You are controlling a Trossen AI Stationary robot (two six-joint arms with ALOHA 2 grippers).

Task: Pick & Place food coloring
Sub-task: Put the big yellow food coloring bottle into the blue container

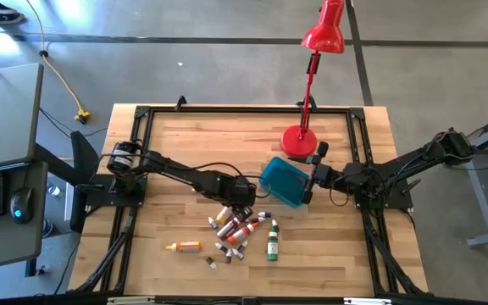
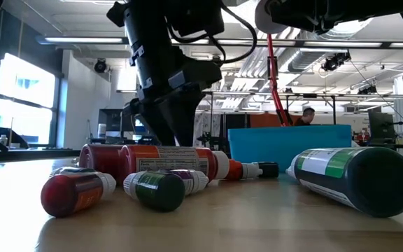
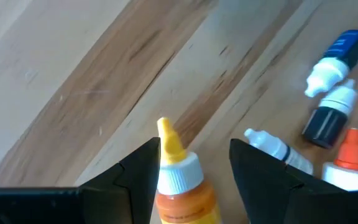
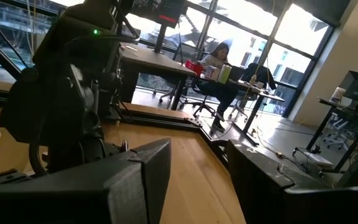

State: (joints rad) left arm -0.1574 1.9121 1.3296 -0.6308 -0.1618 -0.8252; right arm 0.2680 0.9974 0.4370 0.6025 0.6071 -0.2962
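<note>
High view: left gripper [image 1: 242, 201] lowered over the heap of food coloring [image 1: 242, 231] on the desk [image 1: 168, 144]; right gripper [image 1: 313, 180] held high over the teal tub [image 1: 283, 182], part open and empty.

Left wrist view: fingers [image 3: 138, 171] spread, straddling an orange bottle [image 3: 180, 186], nothing held.

Step judged: grasping. Next: close, lift, carry to tub.

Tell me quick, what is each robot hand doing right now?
Left gripper: fingers open, straddling an orange bottle, not yet gripping it.
Right gripper: fingers part open and empty, held still high over the teal tub.
</note>
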